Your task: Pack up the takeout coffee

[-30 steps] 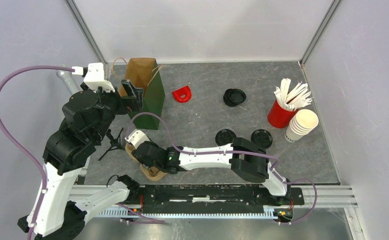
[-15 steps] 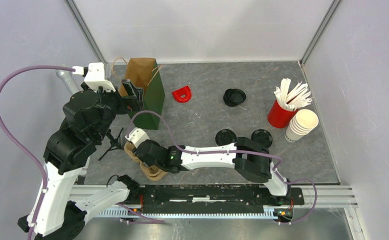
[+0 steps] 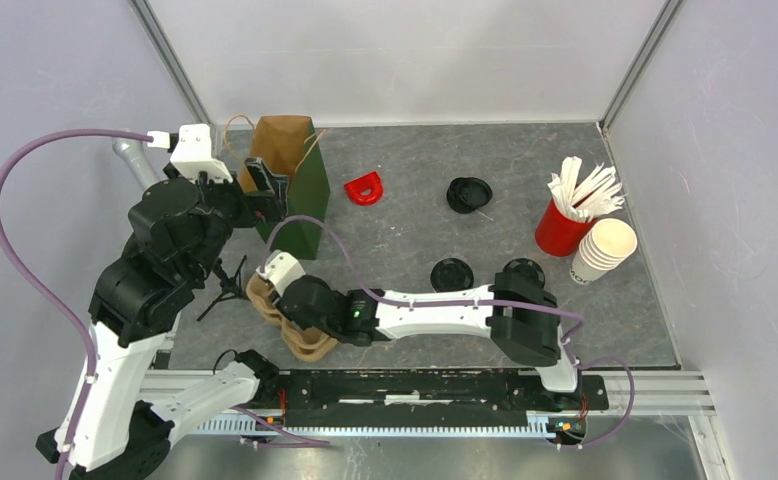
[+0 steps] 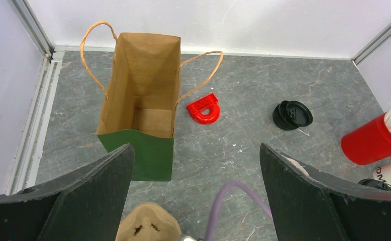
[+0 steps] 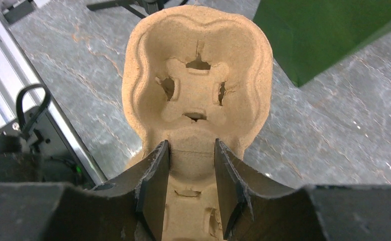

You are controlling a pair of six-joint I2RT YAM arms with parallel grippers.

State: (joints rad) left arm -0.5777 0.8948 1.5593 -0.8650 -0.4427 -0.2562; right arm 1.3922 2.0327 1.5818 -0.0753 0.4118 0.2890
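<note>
No lidded cup of the takeout coffee is in view; only loose round black lids (image 3: 451, 273) (image 3: 523, 272) (image 3: 469, 193) lie on the grey table. My right gripper (image 5: 191, 145) (image 3: 290, 315) is shut on the narrow waist of a brown pulp cup carrier (image 5: 198, 65) (image 3: 263, 298) at the near left. One empty cup well of the carrier reaches out past the fingertips. My left gripper (image 4: 196, 150) (image 3: 265, 185) hangs wide open and empty above the near side of an open green paper bag (image 4: 143, 100) (image 3: 300, 195), whose inside is empty.
A red D-shaped piece (image 3: 364, 188) lies right of the bag. A red cup of white sticks (image 3: 565, 225) and a stack of lidless cream cups (image 3: 602, 250) stand at the right. A small black tripod (image 3: 227, 285) sits by the left arm. The metal rail (image 3: 435, 385) runs along the near edge.
The right arm has shifted a little, its elbow moving right and the wrist edging toward the bag with the carrier. The left arm has barely moved.
</note>
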